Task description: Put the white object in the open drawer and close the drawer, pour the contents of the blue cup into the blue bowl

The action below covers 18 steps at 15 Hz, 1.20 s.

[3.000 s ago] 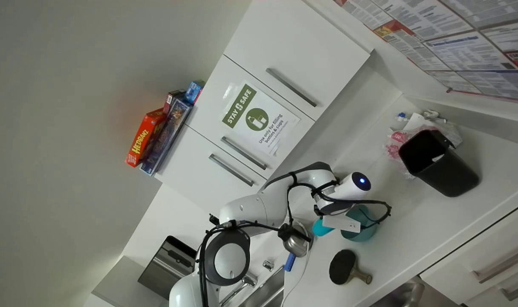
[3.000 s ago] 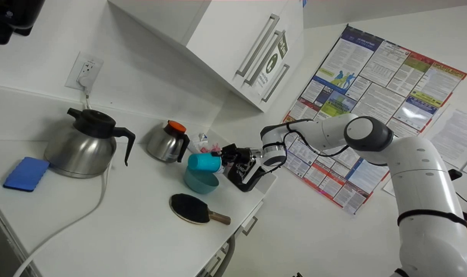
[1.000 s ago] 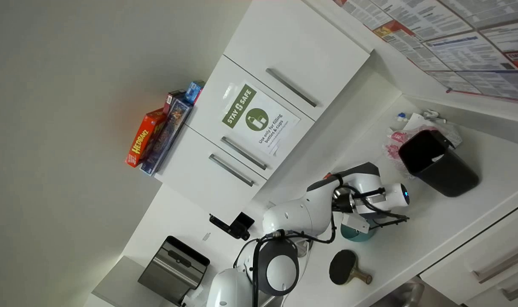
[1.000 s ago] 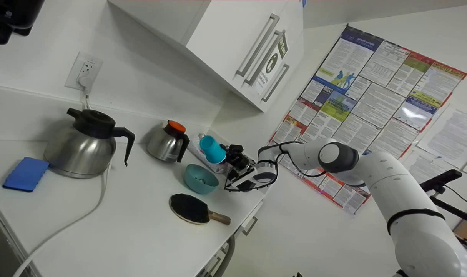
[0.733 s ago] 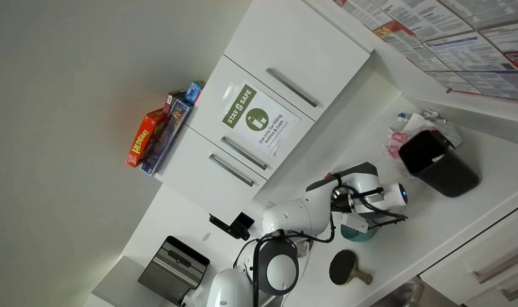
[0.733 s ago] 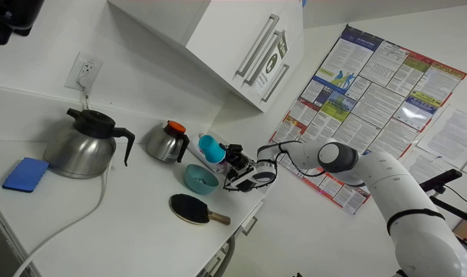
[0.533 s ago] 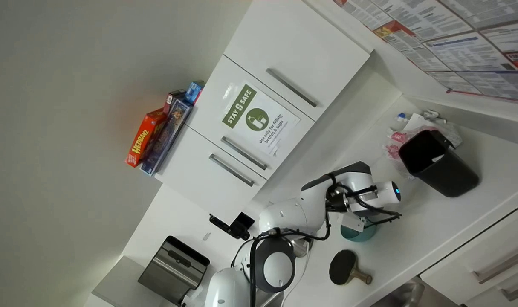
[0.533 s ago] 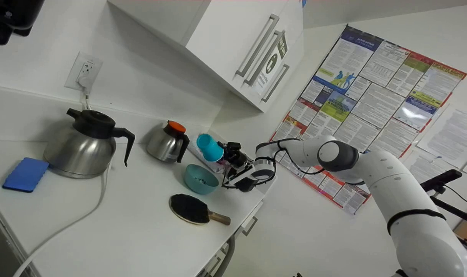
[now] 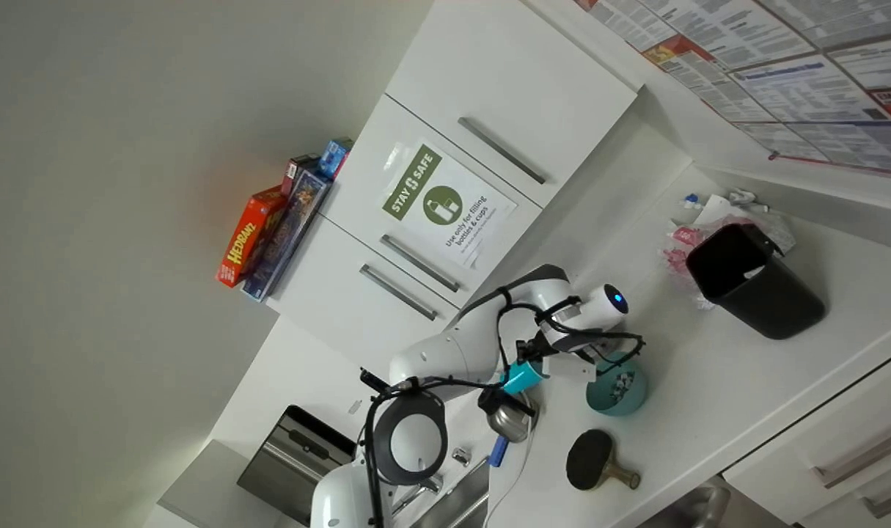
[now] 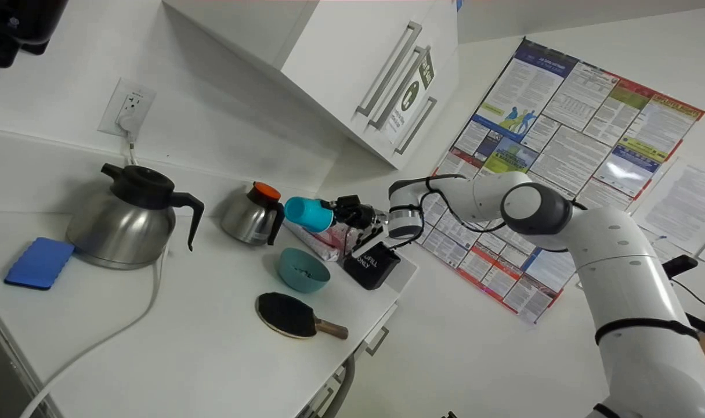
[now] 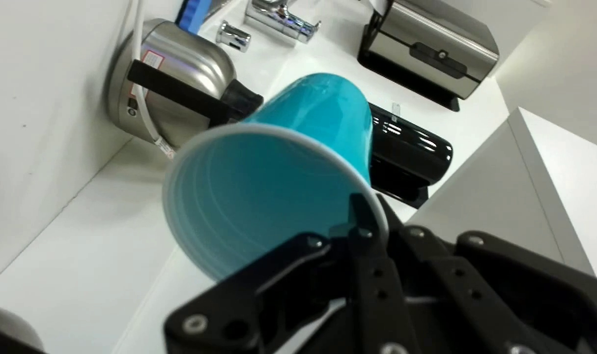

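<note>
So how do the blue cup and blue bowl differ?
The jaws grip the tipped blue cup by its rim; the blue bowl stands on the counter. The cup's visible inside looks empty; the bowl holds small pieces. The cup is bright blue, the bowl duller teal. Both are round.

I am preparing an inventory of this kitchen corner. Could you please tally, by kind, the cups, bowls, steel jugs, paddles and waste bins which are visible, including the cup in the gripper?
Blue cup: 1
Teal bowl: 1
Steel jugs: 2
Paddle: 1
Waste bin: 1
Total: 6
</note>
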Available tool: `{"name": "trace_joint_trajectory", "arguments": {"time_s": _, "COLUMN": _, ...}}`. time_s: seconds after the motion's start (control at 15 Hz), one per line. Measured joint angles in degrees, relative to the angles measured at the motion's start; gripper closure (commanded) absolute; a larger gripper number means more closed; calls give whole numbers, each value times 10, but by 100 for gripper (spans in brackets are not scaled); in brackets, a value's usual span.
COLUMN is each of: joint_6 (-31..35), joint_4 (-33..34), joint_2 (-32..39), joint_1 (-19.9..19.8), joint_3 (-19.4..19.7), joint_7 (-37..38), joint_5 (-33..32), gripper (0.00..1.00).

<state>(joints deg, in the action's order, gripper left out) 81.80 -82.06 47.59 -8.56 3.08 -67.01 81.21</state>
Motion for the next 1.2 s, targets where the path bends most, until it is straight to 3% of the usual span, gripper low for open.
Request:
{"name": "trace_joint_trajectory", "arguments": {"time_s": 0.67, "joint_6": 264, "joint_4": -141, "joint_2": -199, "joint_1": 28, "joint_3": 29, "joint_7": 6, "joint_5": -121, "gripper": 99}}
{"name": "trace_joint_trajectory", "arguments": {"time_s": 1.2, "joint_6": 488, "joint_4": -167, "joint_2": -211, "joint_1": 19, "joint_3": 53, "joint_7": 103, "joint_5": -233, "gripper": 99}}
